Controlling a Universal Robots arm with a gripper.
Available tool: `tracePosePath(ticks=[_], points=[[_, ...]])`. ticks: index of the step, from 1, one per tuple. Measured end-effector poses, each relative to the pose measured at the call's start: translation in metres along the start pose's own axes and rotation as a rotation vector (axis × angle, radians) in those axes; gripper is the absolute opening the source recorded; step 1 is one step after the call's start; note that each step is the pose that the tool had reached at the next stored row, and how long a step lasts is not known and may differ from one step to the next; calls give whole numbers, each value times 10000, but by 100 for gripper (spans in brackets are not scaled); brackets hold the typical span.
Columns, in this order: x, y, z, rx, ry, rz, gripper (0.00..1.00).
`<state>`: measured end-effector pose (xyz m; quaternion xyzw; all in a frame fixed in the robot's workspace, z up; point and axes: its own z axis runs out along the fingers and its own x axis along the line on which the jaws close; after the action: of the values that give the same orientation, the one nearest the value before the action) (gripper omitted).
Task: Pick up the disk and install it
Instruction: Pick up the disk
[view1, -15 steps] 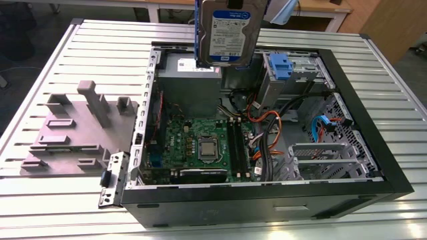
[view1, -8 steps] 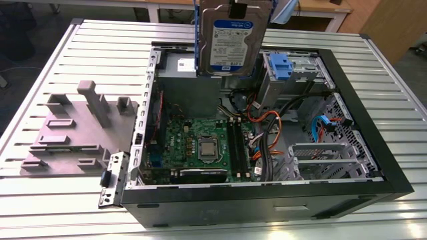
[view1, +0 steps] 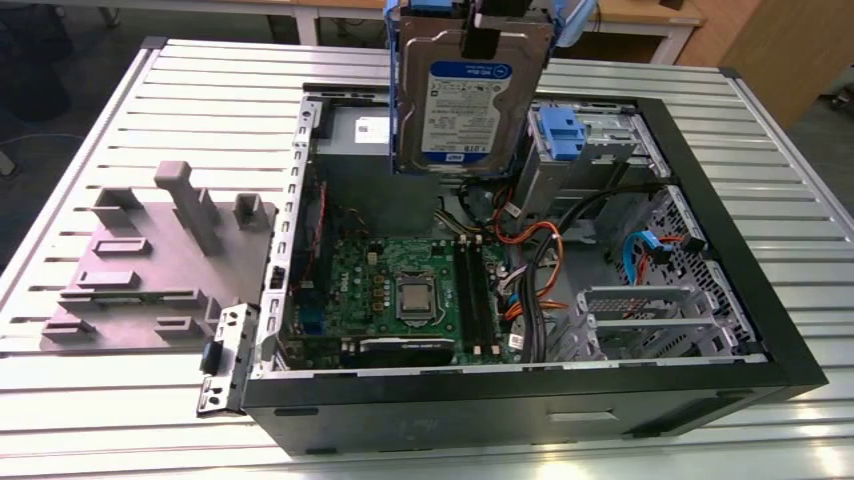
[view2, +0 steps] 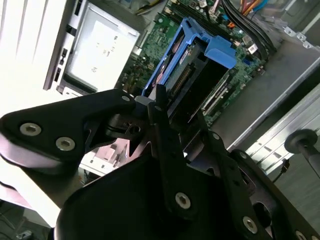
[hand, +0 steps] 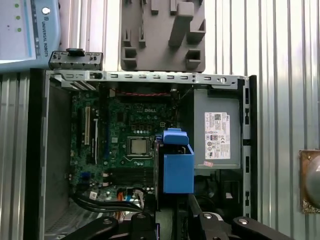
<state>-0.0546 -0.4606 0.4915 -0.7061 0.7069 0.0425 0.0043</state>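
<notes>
The disk (view1: 467, 100), a silver drive with a white-and-blue label and blue side rails, hangs upright in the exterior view, above the rear half of the open computer case (view1: 747, 330). My gripper (view1: 483, 38) is shut on its upper end. In the second wrist view the black fingers (view2: 161, 107) clamp the near end of the disk (view2: 197, 75), which points down toward the motherboard. In the first wrist view the disk's blue rail (hand: 178, 167) hangs over the board beside the power supply.
Inside the case are the motherboard (view1: 400, 290), a grey power-supply box (hand: 217, 132), orange and blue cables (view1: 541, 240), and a metal drive cage holding a blue bracket (view1: 558, 128). A grey moulded fixture (view1: 160, 260) lies on the slatted table at the exterior view's left.
</notes>
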Motion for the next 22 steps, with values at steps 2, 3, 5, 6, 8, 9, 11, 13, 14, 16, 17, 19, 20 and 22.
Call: tracePosePath(ticks=[2,3,5,6,8,9,11,13,14,16,17,19,20,22], points=[[63,0,-4,0,0,0,35],[93,0,-6,0,1,0,35],[151,0,-9,0,0,0,35],[172,0,-9,1,-2,0,35],[290,0,-16,1,-1,0,35],[309,0,-18,0,-1,0,35],[350,0,-21,0,1,0,35],[393,0,-23,0,0,0,35],[417,0,-24,0,0,0,35],[464,0,-27,-1,1,0,35],[490,0,-29,0,2,0,35],[548,0,-30,0,0,0,35],[577,0,-32,0,-1,1,35],[636,0,-34,0,0,1,35]])
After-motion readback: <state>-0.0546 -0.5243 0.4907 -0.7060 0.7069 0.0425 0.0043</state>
